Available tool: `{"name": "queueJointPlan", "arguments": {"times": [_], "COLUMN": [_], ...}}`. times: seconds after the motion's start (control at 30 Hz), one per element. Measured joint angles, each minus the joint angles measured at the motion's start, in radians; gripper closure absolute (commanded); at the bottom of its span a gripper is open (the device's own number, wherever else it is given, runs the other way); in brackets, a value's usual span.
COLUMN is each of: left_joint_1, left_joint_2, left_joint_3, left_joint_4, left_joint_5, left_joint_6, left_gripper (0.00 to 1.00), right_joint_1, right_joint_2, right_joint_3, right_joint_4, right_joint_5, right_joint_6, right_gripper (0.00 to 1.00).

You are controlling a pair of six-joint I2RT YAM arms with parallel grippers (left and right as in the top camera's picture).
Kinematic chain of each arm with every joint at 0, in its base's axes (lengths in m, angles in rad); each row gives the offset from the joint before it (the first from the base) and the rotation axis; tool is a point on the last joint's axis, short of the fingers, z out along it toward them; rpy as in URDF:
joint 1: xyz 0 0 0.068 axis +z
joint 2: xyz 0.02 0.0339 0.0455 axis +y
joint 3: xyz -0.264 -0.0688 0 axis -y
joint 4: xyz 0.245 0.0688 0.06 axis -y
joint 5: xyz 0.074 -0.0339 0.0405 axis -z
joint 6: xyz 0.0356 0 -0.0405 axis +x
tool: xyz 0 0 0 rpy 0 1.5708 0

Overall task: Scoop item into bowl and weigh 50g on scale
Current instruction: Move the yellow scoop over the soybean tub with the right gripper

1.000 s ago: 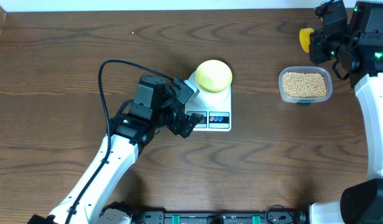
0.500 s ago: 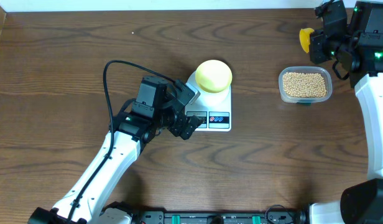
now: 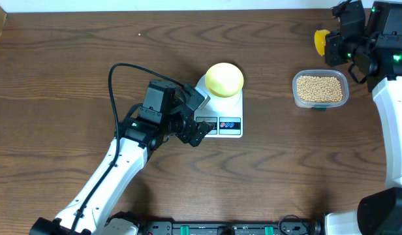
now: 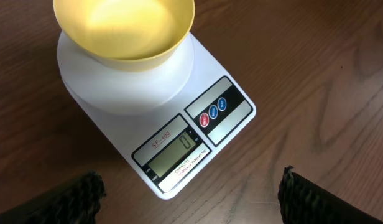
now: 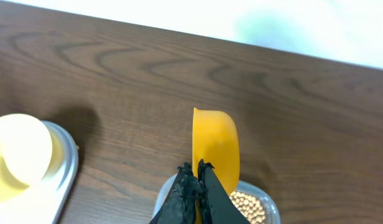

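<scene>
left jaws: spread wide, gripping nothing; fingertips (image 4: pixel 67 198) at the lower corners of the wrist view, either side of the scale's front
right jaws: closed tight on the handle of a bright yellow scoop (image 5: pixel 215 146), held off the tabletop (image 3: pixel 70 59)
scoop: turned on edge in right wrist view, at the far right of the tabletop, beyond the tub; contents not visible
left arm (image 3: pixel 116 170): reaching in from the near left, head just beside the scale's front left corner
scale (image 3: pixel 237 108): white, mid-tabletop, display (image 4: pixel 179 149) reading 0, red and blue buttons to its right
bowl (image 3: pixel 224 79): pale yellow, sitting on the scale's round platform, empty inside in left wrist view
beans (image 3: pixel 320 88): tan, all in the tub, none seen in the bowl
tub (image 3: pixel 294 90): clear, rounded-rectangular, on the tabletop right of the scale, well apart from the bowl, nearer than the scoop
</scene>
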Motion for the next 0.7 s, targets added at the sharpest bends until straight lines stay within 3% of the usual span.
{"name": "queueJointPlan", "arguments": {"times": [0.3, 0.7], "left_joint_1": [0.000, 0.000], "left_joint_2": [0.000, 0.000], "left_joint_3": [0.000, 0.000], "left_joint_4": [0.000, 0.000], "left_joint_5": [0.000, 0.000], "left_joint_6": [0.000, 0.000], "left_gripper": [0.08, 0.08], "right_joint_1": [-0.011, -0.012], "right_joint_2": [0.003, 0.015], "right_joint_3": [0.000, 0.000], "right_joint_4": [-0.033, -0.023], "right_joint_5": [0.011, 0.015], "right_joint_6": [0.099, 0.114], "right_gripper": [0.99, 0.99]}}
